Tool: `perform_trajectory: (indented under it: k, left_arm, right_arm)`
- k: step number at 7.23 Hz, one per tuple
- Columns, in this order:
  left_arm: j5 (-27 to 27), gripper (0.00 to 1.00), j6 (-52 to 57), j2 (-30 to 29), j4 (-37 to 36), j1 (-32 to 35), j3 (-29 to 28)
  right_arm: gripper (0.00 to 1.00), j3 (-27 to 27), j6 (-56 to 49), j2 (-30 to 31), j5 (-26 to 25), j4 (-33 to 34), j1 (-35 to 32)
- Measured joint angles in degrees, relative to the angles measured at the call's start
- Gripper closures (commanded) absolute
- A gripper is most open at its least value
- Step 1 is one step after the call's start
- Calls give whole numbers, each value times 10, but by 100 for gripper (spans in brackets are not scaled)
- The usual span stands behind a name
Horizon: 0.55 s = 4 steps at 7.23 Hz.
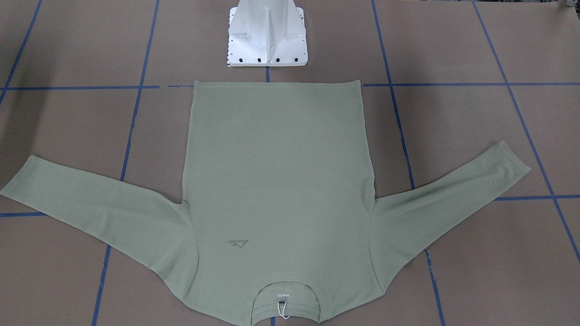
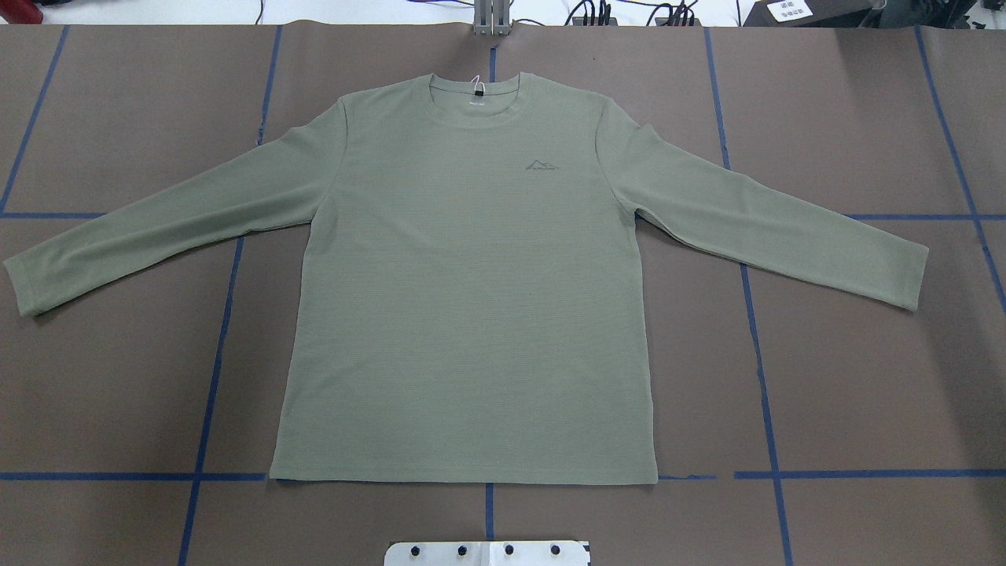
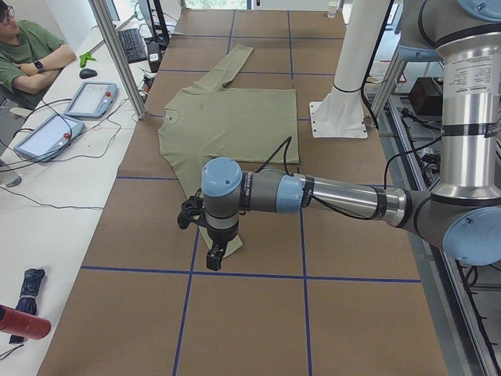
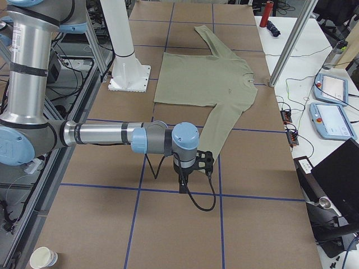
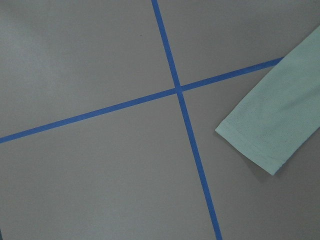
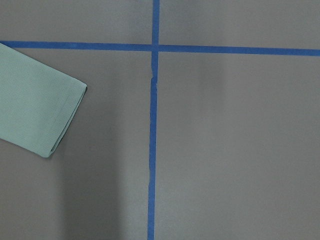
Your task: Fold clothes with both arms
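We find the shirt (image 2: 471, 299) spread flat and face up in the middle of the tabletop (image 2: 864, 377). Its hem lies nearest the white pedestal (image 1: 267, 40), its neckline (image 2: 475, 98) lies farthest from it, and both sleeves angle outward. We judge this the opening layout, since every edge is easy to reach and no fold has been made.

The left arm (image 3: 337, 196) and the right arm (image 4: 106, 134) each reach out low over an end of the tabletop. The left hand (image 3: 213, 257) hangs pointing down over the end of the sleeve on its side. The right hand (image 4: 183, 182) hangs beside the other sleeve's end. Each wrist view shows a cuff (image 5: 260, 145) (image 6: 65, 117) lying flat and untouched near a tape crossing, so we take the hands to be poised for the sleeves. The side views alone do not let us tell how far open either hand is, and neither seems to hold anything.

The tabletop is covered in brown paper, gridded with blue tape (image 2: 758, 354). Alongside it we see aluminium posts and a white bench with teach pendants (image 4: 331, 120), where a person (image 3: 27, 55) sits.
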<state>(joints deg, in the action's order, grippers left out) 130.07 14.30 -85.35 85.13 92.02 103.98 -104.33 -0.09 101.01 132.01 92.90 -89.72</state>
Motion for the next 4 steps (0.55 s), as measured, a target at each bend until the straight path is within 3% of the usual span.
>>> perform_trajectory:
  k: [2,4]
  left_arm:
    - [1,0,1,0,12,0,9]
    - [-1,0,-2,-1,68,-1,23]
  right_arm:
    - [0,-1,1,-2,0,-9,2]
    - [0,-1,5,-3,0,-79,9]
